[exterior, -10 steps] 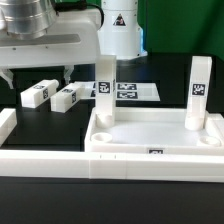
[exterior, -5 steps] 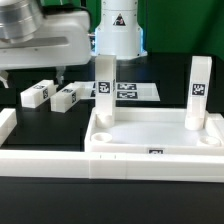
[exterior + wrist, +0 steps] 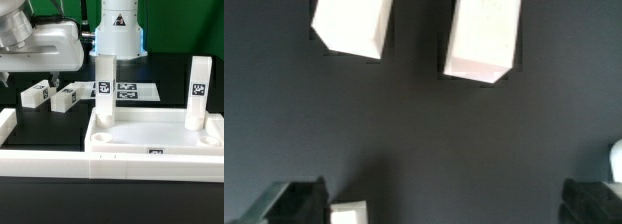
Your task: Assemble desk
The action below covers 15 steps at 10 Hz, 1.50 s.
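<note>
The white desk top (image 3: 150, 135) lies at the front right with two white legs standing upright in its far sockets, one at the left (image 3: 105, 85) and one at the right (image 3: 200, 88). Two loose legs (image 3: 37, 94) (image 3: 67, 98) lie side by side on the black table at the exterior view's left. My gripper (image 3: 30, 76) hangs above and just in front of them, open and empty. In the wrist view both loose legs (image 3: 352, 25) (image 3: 482, 38) show ahead of the open gripper (image 3: 445, 208), whose dark fingers (image 3: 295, 205) stand wide apart.
The marker board (image 3: 135, 92) lies behind the desk top. A long white rail (image 3: 40, 160) runs along the front, with a corner piece (image 3: 8, 122) at the left. A small white piece (image 3: 345, 212) shows near one finger, and another white edge (image 3: 615, 160) shows at the frame's side.
The gripper has shifted toward the exterior view's left, still open. The legs and desk top have not moved.
</note>
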Available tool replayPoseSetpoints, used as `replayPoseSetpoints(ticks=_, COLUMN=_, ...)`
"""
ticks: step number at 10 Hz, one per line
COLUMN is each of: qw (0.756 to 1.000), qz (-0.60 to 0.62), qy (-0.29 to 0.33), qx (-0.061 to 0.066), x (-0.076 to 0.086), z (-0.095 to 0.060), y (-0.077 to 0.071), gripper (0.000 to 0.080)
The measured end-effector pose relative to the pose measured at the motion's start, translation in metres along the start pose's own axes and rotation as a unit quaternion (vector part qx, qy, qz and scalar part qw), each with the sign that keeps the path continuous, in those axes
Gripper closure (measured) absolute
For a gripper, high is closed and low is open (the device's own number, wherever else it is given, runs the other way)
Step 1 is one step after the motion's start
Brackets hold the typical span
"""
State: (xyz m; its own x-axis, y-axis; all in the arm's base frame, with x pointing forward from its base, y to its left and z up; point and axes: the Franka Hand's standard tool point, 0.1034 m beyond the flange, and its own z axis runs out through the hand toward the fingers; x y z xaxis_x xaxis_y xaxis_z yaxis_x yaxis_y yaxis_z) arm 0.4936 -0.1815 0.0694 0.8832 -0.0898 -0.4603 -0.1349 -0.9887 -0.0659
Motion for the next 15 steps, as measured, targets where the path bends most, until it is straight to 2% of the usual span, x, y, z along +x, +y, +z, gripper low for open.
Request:
replayPoseSetpoints(ticks=1, qw=1.0, qz=0.001, qy=0.0, qx=0.0, x=0.0, z=0.0, y=0.0, gripper=0.015)
replayPoseSetpoints(ticks=2, qw=0.999, qz=0.034, qy=-0.012, qx=0.017, x=-0.006, z=0.005, y=0.004, gripper=0.015)
replayPoseSetpoints(ticks=3, qw=0.998, qz=0.062, qy=-0.022, qx=0.025, x=-0.01, z=0.011, y=0.007, gripper=0.015)
replayPoseSetpoints(ticks=5, qw=0.995, qz=0.081, qy=-0.036, qx=0.035, x=-0.016, z=0.021, y=0.003, gripper=0.015)
replayPoseSetpoints(ticks=6, qw=0.996, qz=0.073, qy=-0.036, qx=0.028, x=-0.015, z=0.021, y=0.002, gripper=0.015)
replayPoseSetpoints(ticks=7, qw=0.999, qz=0.044, qy=-0.033, qx=-0.002, x=-0.011, z=0.018, y=0.002, gripper=0.015)
replayPoseSetpoints(ticks=8, qw=0.999, qz=0.043, qy=-0.032, qx=0.0, x=-0.01, z=0.018, y=-0.003, gripper=0.015)
replayPoseSetpoints(ticks=11, qw=0.999, qz=0.035, qy=-0.042, qx=0.002, x=-0.011, z=0.021, y=-0.002, gripper=0.015)
replayPoseSetpoints(ticks=12, qw=0.997, qz=0.038, qy=-0.069, qx=0.002, x=-0.018, z=0.024, y=-0.005, gripper=0.015)
replayPoseSetpoints(ticks=13, qw=0.993, qz=0.038, qy=-0.112, qx=0.009, x=-0.021, z=0.027, y=-0.006, gripper=0.015)
replayPoseSetpoints(ticks=14, qw=0.991, qz=0.038, qy=-0.129, qx=0.009, x=-0.017, z=0.028, y=-0.005, gripper=0.015)
replayPoseSetpoints(ticks=15, qw=0.985, qz=0.039, qy=-0.167, qx=0.016, x=-0.023, z=0.03, y=-0.008, gripper=0.015)
